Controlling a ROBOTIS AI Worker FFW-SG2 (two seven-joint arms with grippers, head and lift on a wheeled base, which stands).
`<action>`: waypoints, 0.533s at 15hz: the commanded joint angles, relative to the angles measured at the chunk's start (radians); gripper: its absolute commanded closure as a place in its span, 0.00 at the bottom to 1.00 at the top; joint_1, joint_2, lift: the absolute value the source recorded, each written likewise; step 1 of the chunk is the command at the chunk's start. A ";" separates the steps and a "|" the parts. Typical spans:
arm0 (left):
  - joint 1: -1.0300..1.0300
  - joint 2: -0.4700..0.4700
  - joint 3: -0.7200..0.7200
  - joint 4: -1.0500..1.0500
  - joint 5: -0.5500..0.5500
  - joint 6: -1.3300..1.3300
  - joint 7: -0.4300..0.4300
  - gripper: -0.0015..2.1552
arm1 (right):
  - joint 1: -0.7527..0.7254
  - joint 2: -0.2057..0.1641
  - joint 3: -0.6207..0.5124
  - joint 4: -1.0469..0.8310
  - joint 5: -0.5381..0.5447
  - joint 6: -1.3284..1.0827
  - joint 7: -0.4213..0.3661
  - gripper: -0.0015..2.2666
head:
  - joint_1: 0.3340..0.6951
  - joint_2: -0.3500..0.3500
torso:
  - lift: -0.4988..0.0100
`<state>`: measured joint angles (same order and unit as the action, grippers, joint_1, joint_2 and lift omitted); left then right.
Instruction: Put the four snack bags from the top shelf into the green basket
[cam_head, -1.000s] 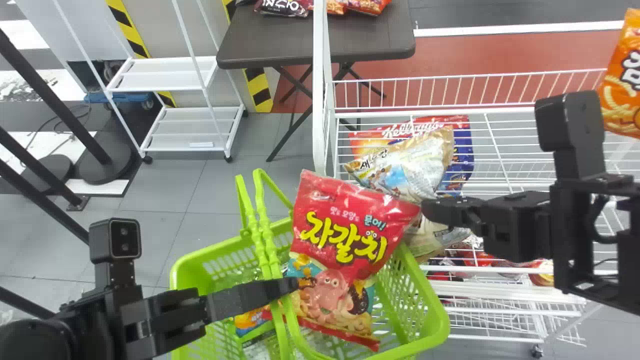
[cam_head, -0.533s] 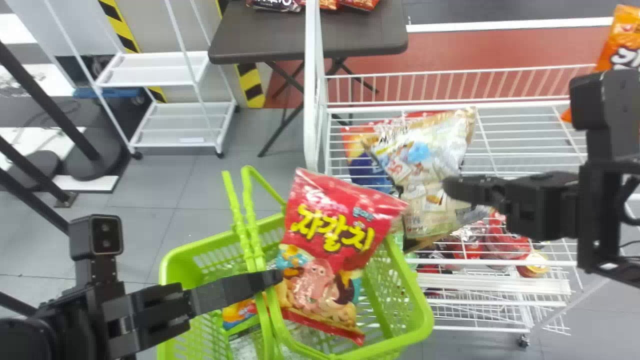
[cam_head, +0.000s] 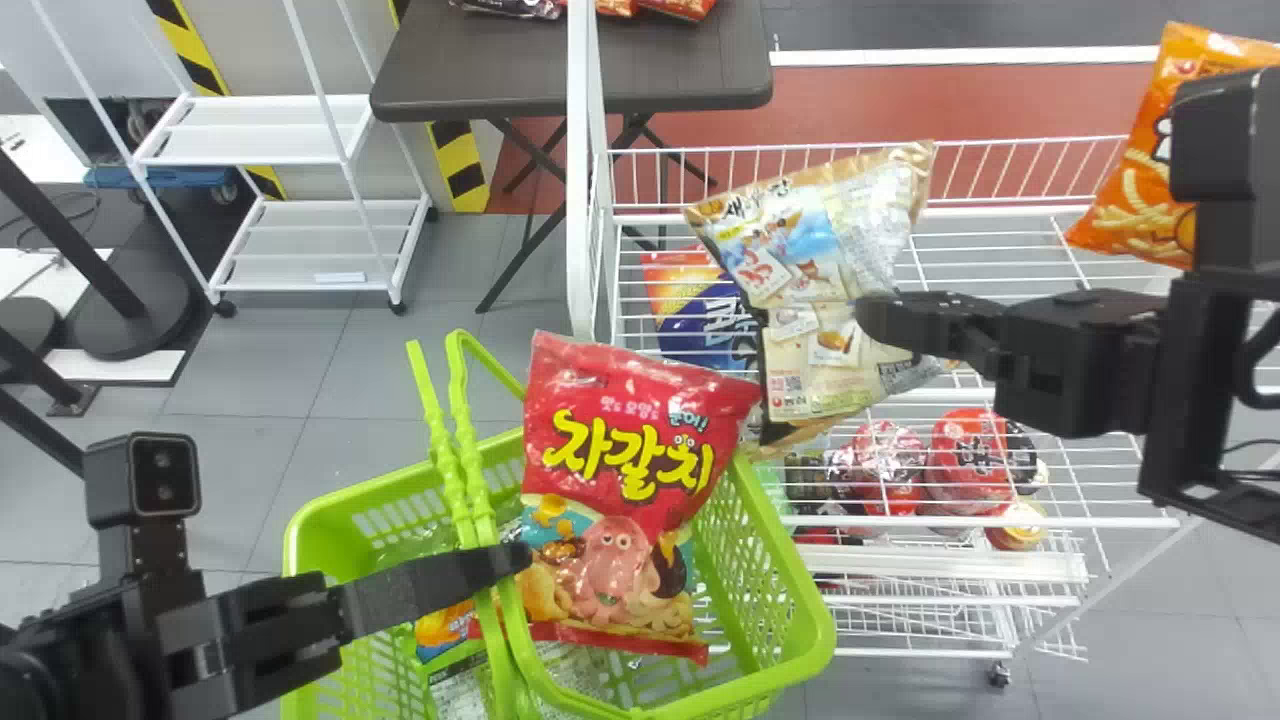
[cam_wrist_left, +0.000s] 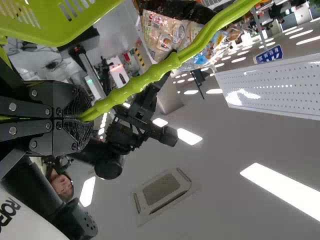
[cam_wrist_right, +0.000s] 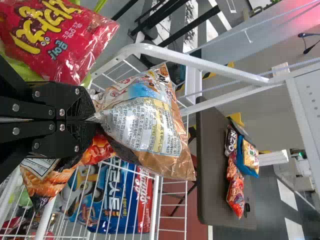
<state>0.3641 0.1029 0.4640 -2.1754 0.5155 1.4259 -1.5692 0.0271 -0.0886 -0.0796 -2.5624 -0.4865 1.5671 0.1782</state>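
Right end effector (cam_head: 872, 318) and beige snack bag (cam_head: 800, 250): shifted away from red octopus snack bag (cam_head: 630, 450), bag now higher in head view, turned, more of its printed face exposed. Blue bag (cam_head: 700, 320): left part uncovered, right part now overlapped. Red packages (cam_head: 970, 460) below: more exposed.

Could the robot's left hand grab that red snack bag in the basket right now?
Probably not: the left hand is closed on the basket handle, so it would likely have to let go first. The red snack bag itself looks close by.
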 joint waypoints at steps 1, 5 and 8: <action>-0.001 0.000 -0.013 -0.003 0.000 0.000 -0.011 1.00 | -0.012 0.020 0.030 0.001 -0.004 0.005 -0.002 1.00 | 1.00 0.61 | 0.97; -0.001 0.000 -0.038 -0.007 0.000 0.000 -0.011 1.00 | -0.019 0.047 0.096 0.007 0.008 0.005 -0.003 1.00 | 1.00 0.66 | 0.97; -0.001 0.001 -0.047 -0.023 0.008 0.003 -0.011 1.00 | -0.022 0.049 0.175 0.050 0.042 0.005 -0.005 1.00 | 1.00 0.71 | 0.97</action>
<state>0.3636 0.1036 0.4217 -2.1918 0.5193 1.4271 -1.5692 0.0058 -0.0414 0.0659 -2.5343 -0.4532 1.5670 0.1732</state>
